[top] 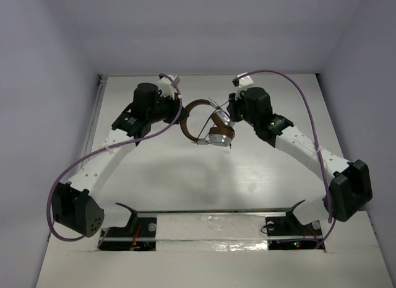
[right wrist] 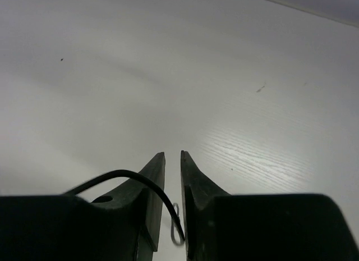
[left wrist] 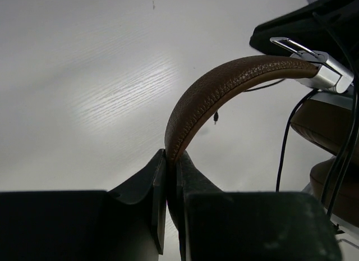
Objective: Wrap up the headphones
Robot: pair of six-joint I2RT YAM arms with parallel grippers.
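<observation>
The headphones (top: 207, 124) hang above the middle of the table between my two grippers. My left gripper (top: 184, 122) is shut on the brown headband (left wrist: 224, 84), pinched at its middle (left wrist: 172, 154). The silver hinge (left wrist: 325, 70) and brown ear pads (left wrist: 331, 126) hang at the right of the left wrist view, with the thin dark cord (left wrist: 286, 143) dangling beside them. My right gripper (top: 229, 106) is by the earcups. Its jaws (right wrist: 173, 153) are nearly together, and the cord (right wrist: 134, 177) runs over the left finger down into the narrow gap.
Thick purple cables (top: 309, 108) loop from both arms over the table (top: 185, 176). The arm bases and a mounting rail (top: 210, 213) sit at the near edge. Walls close the table in at left, back and right.
</observation>
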